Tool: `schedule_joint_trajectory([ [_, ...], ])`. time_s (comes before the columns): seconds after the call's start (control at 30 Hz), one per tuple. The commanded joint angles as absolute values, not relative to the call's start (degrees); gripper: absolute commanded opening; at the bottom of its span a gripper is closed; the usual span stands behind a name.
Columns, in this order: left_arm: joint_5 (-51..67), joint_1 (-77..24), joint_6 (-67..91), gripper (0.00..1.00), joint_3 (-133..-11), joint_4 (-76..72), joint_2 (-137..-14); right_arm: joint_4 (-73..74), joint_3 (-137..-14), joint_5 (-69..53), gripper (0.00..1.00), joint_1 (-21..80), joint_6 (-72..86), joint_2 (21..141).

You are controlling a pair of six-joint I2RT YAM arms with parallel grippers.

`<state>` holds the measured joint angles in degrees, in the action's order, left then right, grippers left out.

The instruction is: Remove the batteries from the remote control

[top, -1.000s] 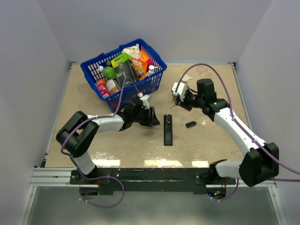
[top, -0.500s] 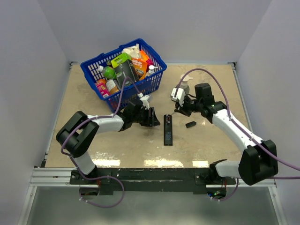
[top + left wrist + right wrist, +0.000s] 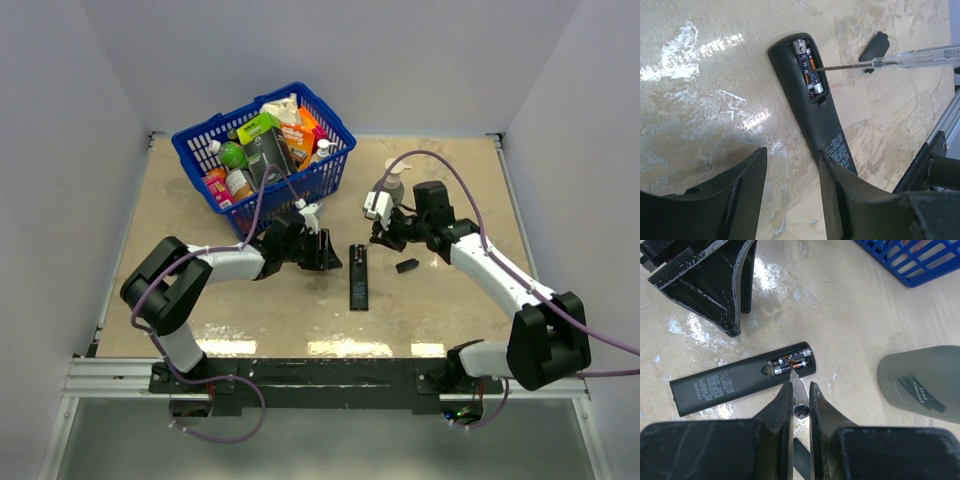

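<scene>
Slim matte-black remote control (image 3: 359,277) flat on glossy marbled table (image 3: 460,190), slot open w/ two cylindrical batteries (image 3: 807,67) inside; right gripper (image 3: 800,390) clamped on clear-handled screwdriver (image 3: 910,54), left gripper (image 3: 792,157) fingers apart

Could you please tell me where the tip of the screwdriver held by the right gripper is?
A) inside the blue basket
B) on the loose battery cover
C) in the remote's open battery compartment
C: the thin shaft of the screwdriver, held in the right gripper, ends at the batteries inside the open slot of the remote control.
</scene>
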<state>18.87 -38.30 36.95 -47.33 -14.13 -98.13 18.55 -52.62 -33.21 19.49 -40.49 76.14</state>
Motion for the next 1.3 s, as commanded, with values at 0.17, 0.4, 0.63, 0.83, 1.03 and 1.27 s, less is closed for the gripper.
schedule_joint_trajectory([
  [0.17, 19.42, -37.97, 36.65, 0.50, -47.46, -16.96, -98.44, 15.56, -51.42, -35.95, 0.00, 19.60, -39.81, 76.12],
  [0.4, 19.34, -37.97, 36.74, 0.50, -47.20, -17.23, -98.53, 14.15, -52.03, -36.91, 0.00, 19.60, -38.32, 74.62],
  [0.63, 19.25, -37.97, 36.74, 0.50, -47.20, -17.14, -98.44, 15.29, -54.14, -37.09, 0.00, 19.69, -38.41, 75.15],
  [0.83, 19.25, -37.97, 36.83, 0.50, -47.11, -17.31, -98.79, 15.38, -54.67, -37.53, 0.00, 19.69, -38.50, 75.15],
  [1.03, 19.25, -37.97, 36.74, 0.51, -47.20, -17.40, -98.79, 15.03, -55.02, -38.32, 0.00, 19.78, -38.06, 75.06],
  [1.27, 19.25, -37.97, 36.74, 0.51, -47.29, -17.23, -99.32, 14.50, -54.76, -39.03, 0.00, 19.78, -37.79, 75.41],
])
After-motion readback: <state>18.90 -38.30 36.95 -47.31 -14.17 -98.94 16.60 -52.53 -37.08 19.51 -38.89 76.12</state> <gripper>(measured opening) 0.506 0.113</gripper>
